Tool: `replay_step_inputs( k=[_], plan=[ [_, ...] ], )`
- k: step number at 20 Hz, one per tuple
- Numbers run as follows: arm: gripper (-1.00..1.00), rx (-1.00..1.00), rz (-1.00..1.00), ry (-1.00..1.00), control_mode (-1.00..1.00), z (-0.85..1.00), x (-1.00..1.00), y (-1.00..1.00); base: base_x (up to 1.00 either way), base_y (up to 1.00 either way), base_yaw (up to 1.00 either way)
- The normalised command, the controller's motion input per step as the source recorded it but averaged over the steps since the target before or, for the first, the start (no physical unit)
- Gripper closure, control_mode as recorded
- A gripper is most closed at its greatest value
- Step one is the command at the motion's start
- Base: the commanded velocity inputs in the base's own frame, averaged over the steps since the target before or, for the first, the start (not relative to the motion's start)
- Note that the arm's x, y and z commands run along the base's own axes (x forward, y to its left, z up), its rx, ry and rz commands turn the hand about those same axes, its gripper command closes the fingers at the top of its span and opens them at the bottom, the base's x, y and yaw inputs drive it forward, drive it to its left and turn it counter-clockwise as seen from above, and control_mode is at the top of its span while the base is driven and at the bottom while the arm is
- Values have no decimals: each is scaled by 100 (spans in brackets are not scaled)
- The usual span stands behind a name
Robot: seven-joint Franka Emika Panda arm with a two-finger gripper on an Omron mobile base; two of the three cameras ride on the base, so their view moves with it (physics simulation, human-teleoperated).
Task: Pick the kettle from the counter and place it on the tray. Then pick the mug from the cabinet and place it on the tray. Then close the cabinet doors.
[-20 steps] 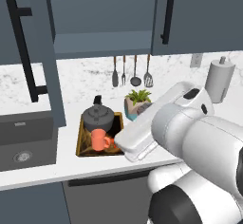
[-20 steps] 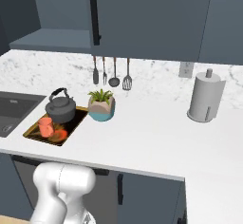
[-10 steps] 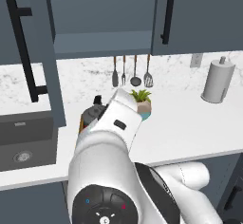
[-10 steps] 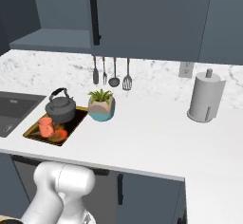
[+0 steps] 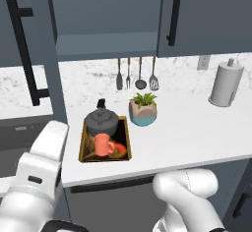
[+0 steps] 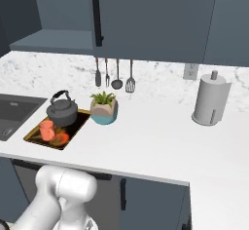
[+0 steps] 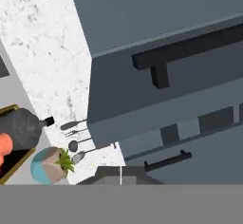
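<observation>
Hiding behind the white arm in the left base view is part of the sink, and the hand view cuts the mug (image 7: pixel 4 144) off at its edge. The kettle (image 5: pixel 101 122) sits upright at the tray's back end, the mug upright just in front of it, on the tray. The open cabinet door (image 5: pixel 34 54) stands with its long bar handle vertical. The jaws are pressed together, holding nothing.
</observation>
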Motion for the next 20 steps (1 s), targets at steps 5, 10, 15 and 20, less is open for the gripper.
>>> replay_step_inputs(
  k=[5, 10, 15, 20],
  plan=[
    [100, -21, -7, -10, -100, -1, 77, 62, 0, 0, 0],
    [100, -23, -4, -5, -100, -26, 95, 71, 0, 0, 0],
    [100, -22, -3, -2, -100, -21, 84, 71, 0, 0, 0],
    [100, -8, -10, -5, -100, 0, 83, 56, 0, 0, 0]
  ],
)
